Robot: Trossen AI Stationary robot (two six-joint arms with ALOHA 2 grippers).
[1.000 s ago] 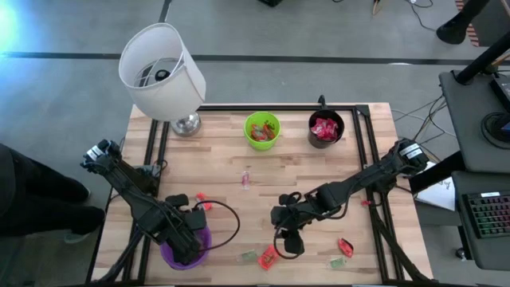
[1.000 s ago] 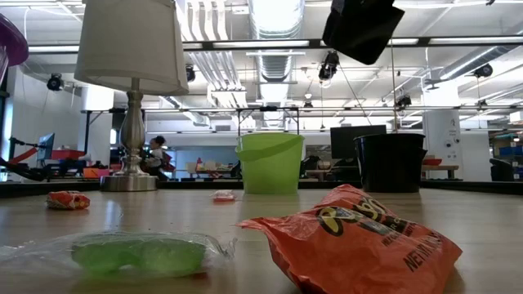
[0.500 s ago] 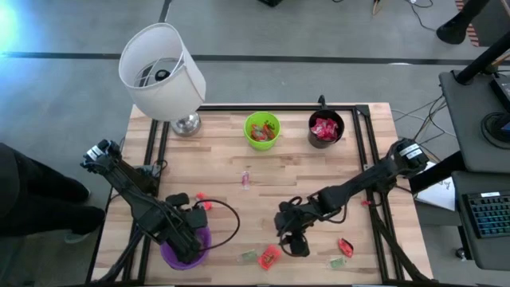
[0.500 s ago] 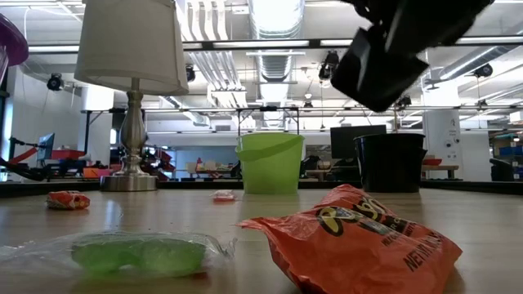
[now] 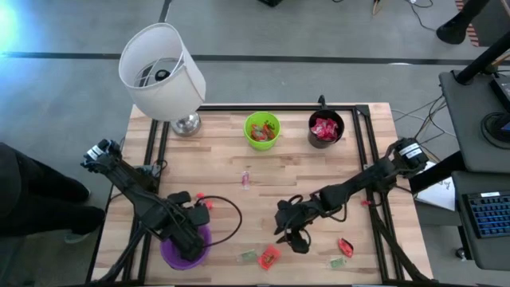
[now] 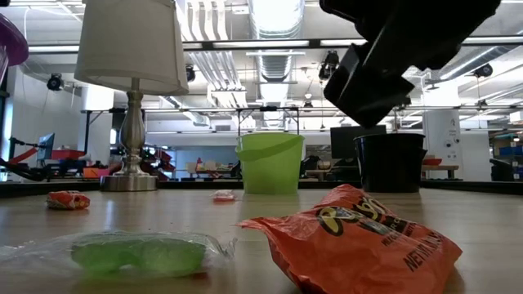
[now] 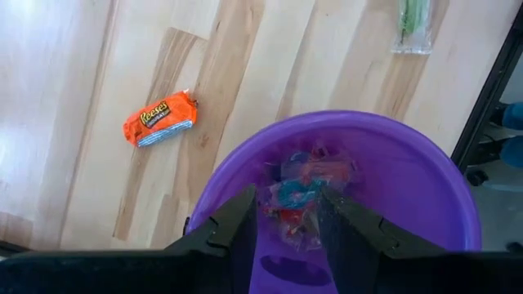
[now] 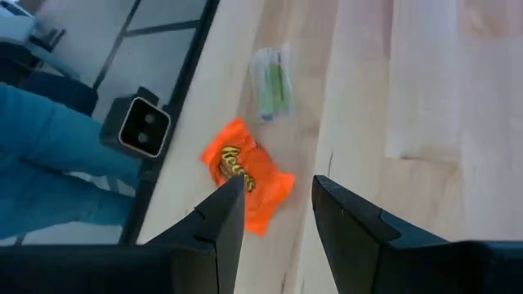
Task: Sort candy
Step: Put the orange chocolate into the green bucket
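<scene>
An orange candy packet [image 8: 248, 185] lies flat on the wood near the table's near edge, with a clear packet of green candy [image 8: 272, 77] beside it. My right gripper [image 8: 278, 186] hangs open above the orange packet [image 5: 269, 255], slanting down at it without touching. My left gripper [image 7: 286, 198] stands open over the purple cup [image 7: 392, 175], pointing down at the several wrapped candies [image 7: 301, 186] inside. In the low view the orange packet [image 6: 359, 241] and green packet [image 6: 139, 253] fill the foreground, with my right gripper [image 6: 392, 57] overhead.
A green cup [image 5: 262, 130] and a black cup [image 5: 325, 129] holding candy stand at the far side, a lamp [image 5: 163, 72] at the far left. Loose candies lie mid-table [image 5: 246, 179], beside the purple cup [image 5: 205, 202] and near right [image 5: 345, 246]. A small camera [image 8: 143, 126] sits at the near edge.
My right gripper has come down toward the orange packet and a little toward the near edge, tipping more level as it sank. Its fingers stay open.
</scene>
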